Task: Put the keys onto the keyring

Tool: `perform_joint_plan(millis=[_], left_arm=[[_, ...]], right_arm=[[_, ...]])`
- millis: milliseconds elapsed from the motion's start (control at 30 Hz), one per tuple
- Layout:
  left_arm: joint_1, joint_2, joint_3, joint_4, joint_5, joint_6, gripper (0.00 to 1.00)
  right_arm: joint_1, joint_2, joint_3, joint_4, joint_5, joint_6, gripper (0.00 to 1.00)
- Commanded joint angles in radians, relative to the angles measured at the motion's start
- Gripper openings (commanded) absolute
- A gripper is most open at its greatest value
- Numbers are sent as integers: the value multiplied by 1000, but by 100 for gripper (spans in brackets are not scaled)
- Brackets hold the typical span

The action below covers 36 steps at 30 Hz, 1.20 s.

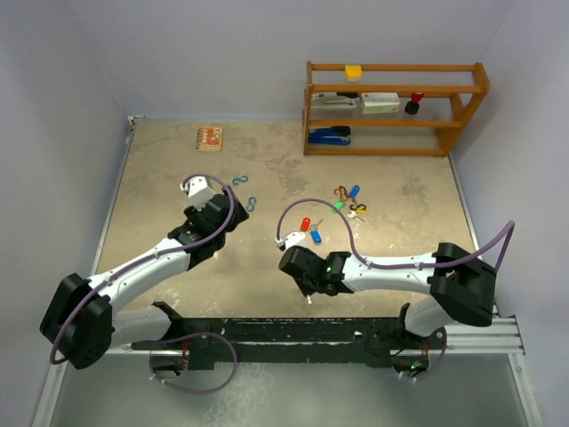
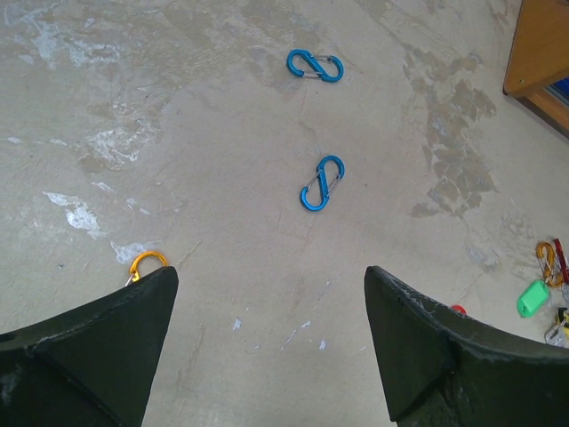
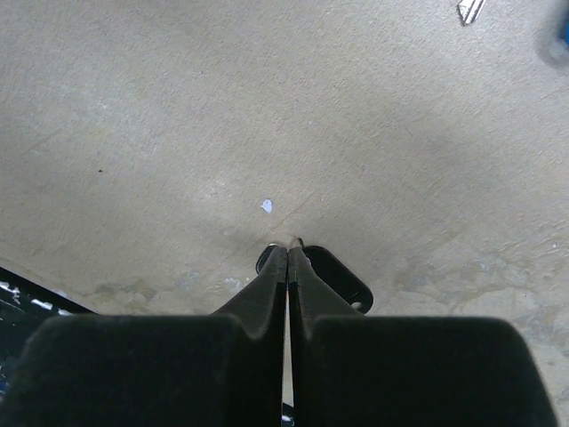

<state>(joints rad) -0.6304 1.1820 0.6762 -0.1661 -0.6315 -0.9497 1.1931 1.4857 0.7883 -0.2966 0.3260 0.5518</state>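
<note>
- While most of the keys (image 1: pixel 348 203) lie loose in a cluster on the table (image 1: pixel 160 196), right of centre, a red-headed key (image 1: pixel 305 224) and a blue-headed key (image 1: pixel 316 237) lie apart, nearer the arms.
- Right gripper (image 3: pixel 286 247): jaws pressed together, tips low over the table against a small black piece (image 3: pixel 331 277); whether it is pinched cannot be told.
- Left gripper (image 2: pixel 271 276): jaws spread wide, holding nothing.
- Near blue S-clip (image 2: pixel 322 183) and far blue S-clip (image 2: pixel 314 66): ahead of the left gripper.
- Orange clip (image 2: pixel 147 263): beside one finger.
- Wooden shelf (image 1: pixel 396 107): far right.
</note>
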Motion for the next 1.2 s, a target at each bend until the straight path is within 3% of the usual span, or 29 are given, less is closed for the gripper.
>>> perform_joint_plan(millis=[0, 400, 700, 1167], left_arm=[[5, -25, -8, 16, -2, -3, 82], [5, -97, -90, -10, -60, -28, 82], [5, -141, -147, -27, -80, -39, 81], [5, 11, -172, 27, -97, -34, 77]], right_arm=[[6, -25, 46, -31, 55, 11, 0], [5, -108, 125, -75, 159, -75, 0], [-36, -128, 206, -1, 176, -176, 0], [-160, -203, 202, 98, 78, -233, 0]])
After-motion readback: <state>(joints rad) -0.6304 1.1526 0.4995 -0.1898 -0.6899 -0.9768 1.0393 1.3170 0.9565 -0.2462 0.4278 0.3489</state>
